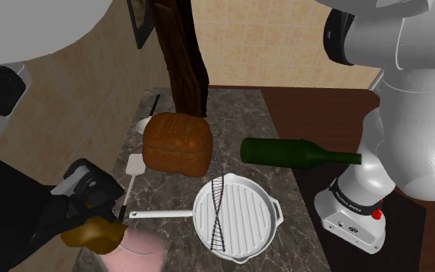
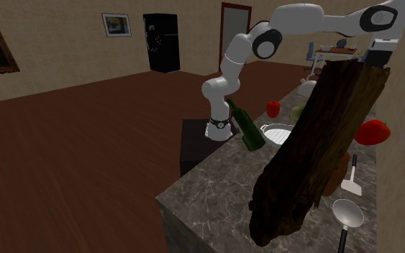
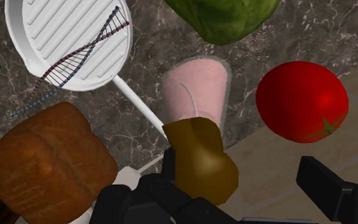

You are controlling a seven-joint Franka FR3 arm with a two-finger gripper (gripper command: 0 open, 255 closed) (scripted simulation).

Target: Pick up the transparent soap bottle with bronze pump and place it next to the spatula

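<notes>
Spread wide, the claw (image 3: 238, 170) holds nothing: its black fingers (image 3: 327, 184) stand apart, one just beside the bronze pump (image 3: 199, 159) of the soap bottle (image 3: 196, 89), the other well clear of it. That bottle, a clear shell with pink fill, is on the dark marbled counter (image 1: 285, 193), close to the edge that meets the beige wall (image 1: 76, 100); whether it stands straight or leans I cannot tell. Room around it is tight. The handle of the white grill pan (image 1: 235, 216) ends just beside the pump. The pan itself, with a twisted wire helix (image 1: 217, 209) across it, lies near on the shoulder view's right. A brown bread loaf (image 1: 178, 143) sits beyond. The white spatula (image 1: 134, 166) lies between the loaf and the wall-side edge, its dark handle reaching toward the claw. A bare patch of counter lies between that handle, the loaf and the pan. A green bottle (image 1: 293, 152) lies on its side near the counter's other edge, neck toward the arm's base (image 1: 355, 209). A tall dark piece of wood (image 1: 185, 54) stands at the far end. The wrist view brings in a red tomato (image 3: 301, 100) and a green vegetable (image 3: 225, 16) near the bottle's far end. The second exterior view gives the counter's free edge over a dark floor (image 2: 85, 165) and a ladle (image 2: 346, 214) past the spatula.
</notes>
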